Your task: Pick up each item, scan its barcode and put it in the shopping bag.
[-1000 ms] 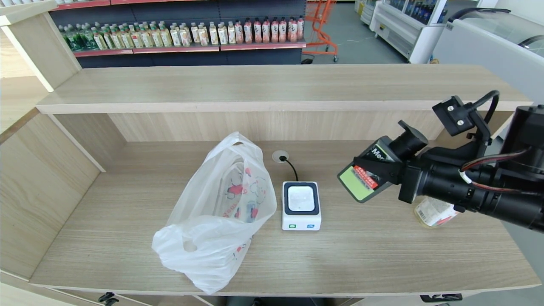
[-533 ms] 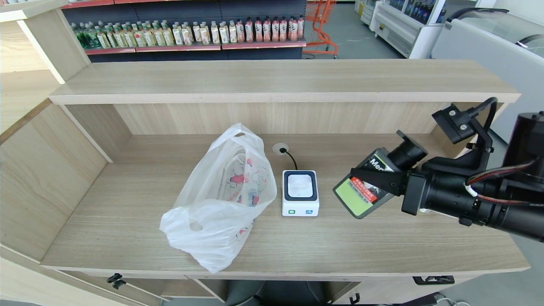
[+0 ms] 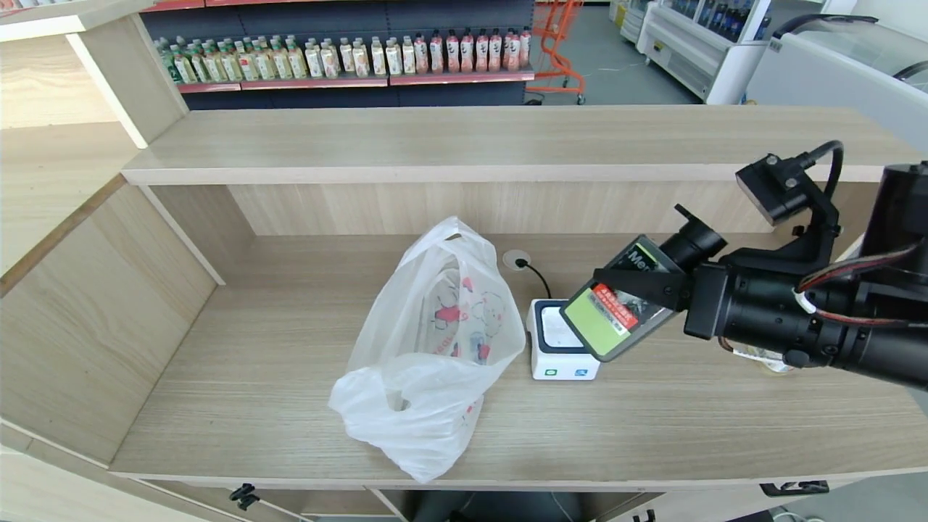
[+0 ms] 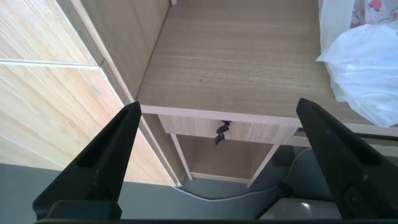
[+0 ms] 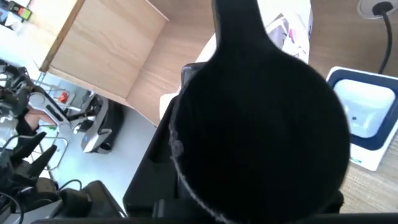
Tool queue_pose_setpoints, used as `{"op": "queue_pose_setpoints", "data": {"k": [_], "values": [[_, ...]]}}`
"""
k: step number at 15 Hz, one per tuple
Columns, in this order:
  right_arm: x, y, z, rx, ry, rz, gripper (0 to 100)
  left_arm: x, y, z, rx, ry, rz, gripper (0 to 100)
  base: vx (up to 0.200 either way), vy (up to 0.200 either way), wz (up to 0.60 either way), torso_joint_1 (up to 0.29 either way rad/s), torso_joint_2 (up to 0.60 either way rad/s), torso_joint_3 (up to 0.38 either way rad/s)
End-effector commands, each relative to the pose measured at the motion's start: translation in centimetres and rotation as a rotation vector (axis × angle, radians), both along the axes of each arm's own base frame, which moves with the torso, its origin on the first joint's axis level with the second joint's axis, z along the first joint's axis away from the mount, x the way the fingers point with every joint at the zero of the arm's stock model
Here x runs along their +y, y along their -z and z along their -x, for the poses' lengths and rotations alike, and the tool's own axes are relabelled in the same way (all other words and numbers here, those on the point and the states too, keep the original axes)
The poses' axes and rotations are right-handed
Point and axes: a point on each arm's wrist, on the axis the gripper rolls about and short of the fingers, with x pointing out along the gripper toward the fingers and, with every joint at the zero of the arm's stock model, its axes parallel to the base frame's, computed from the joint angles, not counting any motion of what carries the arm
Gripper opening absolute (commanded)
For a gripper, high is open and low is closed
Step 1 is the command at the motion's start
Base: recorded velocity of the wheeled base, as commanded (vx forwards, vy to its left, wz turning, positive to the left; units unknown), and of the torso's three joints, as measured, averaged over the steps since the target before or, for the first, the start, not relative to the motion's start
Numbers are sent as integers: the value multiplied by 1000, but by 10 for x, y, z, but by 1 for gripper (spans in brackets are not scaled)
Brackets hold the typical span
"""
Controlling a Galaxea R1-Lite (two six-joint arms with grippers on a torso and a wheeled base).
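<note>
Right gripper (image 3: 639, 270) carrying box (image 3: 599, 323) leftward, now seemingly over scanner (image 3: 554, 365)

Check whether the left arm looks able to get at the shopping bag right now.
Probably yes. The left gripper hangs at the front edge of the counter, jaws open and empty; the shopping bag lies nearby on it, with bare wood between them.

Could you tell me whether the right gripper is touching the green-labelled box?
Touching. The head view shows the right gripper with a finger across the green-labelled box, holding it aloft.
</note>
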Motion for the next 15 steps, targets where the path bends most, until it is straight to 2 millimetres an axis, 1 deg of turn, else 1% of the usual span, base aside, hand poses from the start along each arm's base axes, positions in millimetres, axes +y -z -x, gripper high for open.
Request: {"op": "queue_pose_setpoints", "data": {"k": [1,2,3,7,10,11,12,13,14,15], "values": [[4,10,-14,27,35,30,0,0,0,0,0,-1,1,100,0,0,0,0,0,0],[2,16,-26,30,95,63,0,0,0,0,0,-1,1,100,0,0,0,0,0,0],[2,20,-32,28,142,89,0,0,0,0,-1,-1,3,100,0,0,0,0,0,0],[10,37,-49,57,156,134,0,0,0,0,1,-1,3,100,0,0,0,0,0,0],[28,58,-78,21,128,220,0,0,0,0,-1,-1,3,100,0,0,0,0,0,0],[34,69,-90,1,120,240,0,0,0,0,-1,-1,3,100,0,0,0,0,0,0],[40,77,-97,-30,107,262,0,0,0,0,-1,-1,3,100,0,0,0,0,0,0],[47,83,-100,-57,84,282,0,0,0,0,-1,-1,3,100,0,0,0,0,0,0],[58,91,-107,-87,61,304,0,0,0,0,-1,-1,3,100,0,0,0,0,0,0],[63,97,-111,-96,49,311,0,0,0,0,1,-1,3,100,0,0,0,0,0,0]]}}
